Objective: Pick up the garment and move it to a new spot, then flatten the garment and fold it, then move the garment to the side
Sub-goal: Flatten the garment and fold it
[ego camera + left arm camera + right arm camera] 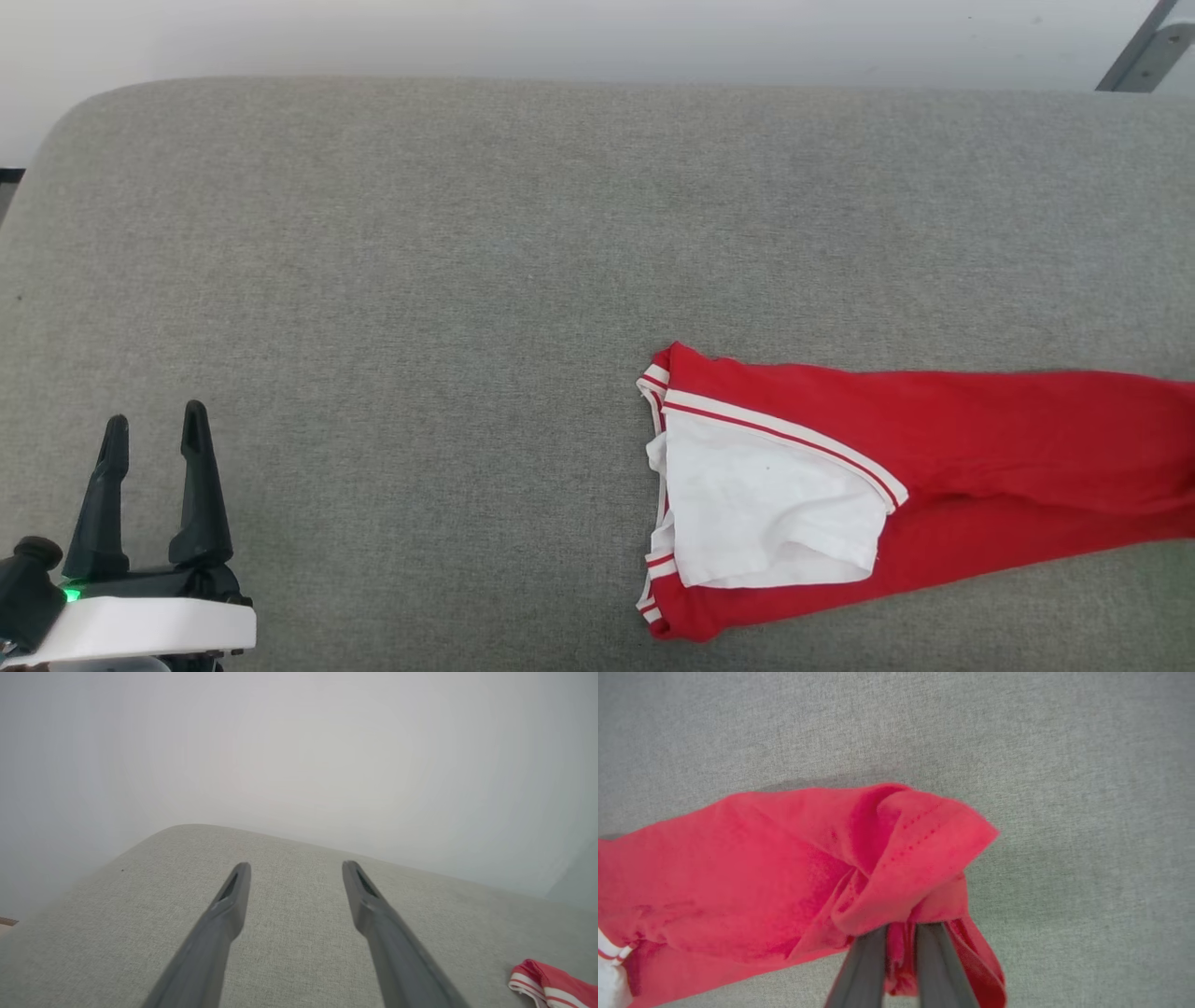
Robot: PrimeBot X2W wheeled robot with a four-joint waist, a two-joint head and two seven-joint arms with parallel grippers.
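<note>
Head view: the garment [934, 439], a red jersey, lies on the grey fabric-covered tabletop [420, 233] at the right. It is bunched lengthwise into a long band that runs off the right edge of the picture. Its white sleeve [766, 504] with red-and-white striped trim faces the middle of the tabletop. The chest print is hidden in the folds. The left gripper [156, 415] stands at the lower left, well apart from the cloth, with its fingers spread and nothing between them.

Left wrist view: the left gripper [296, 865] points across bare tabletop [299, 952] toward the pale wall. Its two fingers stand wide apart and empty. A striped corner of the garment [551, 982] shows at the lower right.

Right wrist view: the right gripper [903, 928] has its fingers pressed nearly together on a gathered red fold of the garment [761, 872], near a stitched hem. The rest of the cloth trails away to that view's left. The pinched end is raised off the tabletop [1087, 812].

The step in hand looks like the folding of the jersey. The next move calls for keeping that pinch firm and folding the pinched end over to the left onto the rest of the jersey. Only that end should be lifted over, while the sleeve end stays lying on the tabletop. The idle left gripper is then free to take another edge.
</note>
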